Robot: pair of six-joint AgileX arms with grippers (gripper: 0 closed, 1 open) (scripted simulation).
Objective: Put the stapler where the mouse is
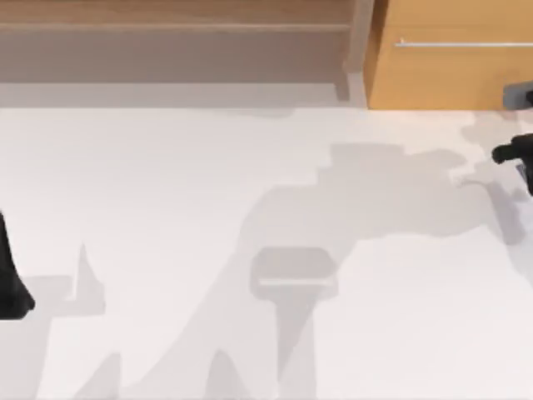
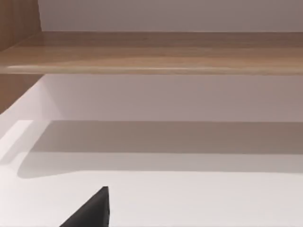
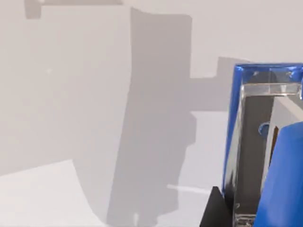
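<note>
— What do we have on the table [image 1: 166,183] from above?

— We count two arms, each barely in at an edge. Our left arm [image 1: 12,283] sits dark at the table's left side; our right arm [image 1: 516,152] is at the far right, near the back. Behind the table we see one open wooden shelf [image 1: 175,33] and, to its right, one wooden drawer front [image 1: 454,75] with a single metal handle bar. We cannot see anything lying in either.

— And the stapler?

— One stapler [image 3: 265,151], bright blue with a silvery metal strip, sits right up against our right gripper [image 3: 222,210] in the right wrist view, above the white tabletop. We see one dark fingertip beside it, but whether the jaws are clamped on it we cannot tell.

— The left gripper?

— One dark fingertip [image 2: 92,210] shows over the table, facing the shelf. Its jaws' state we cannot tell either.
</note>
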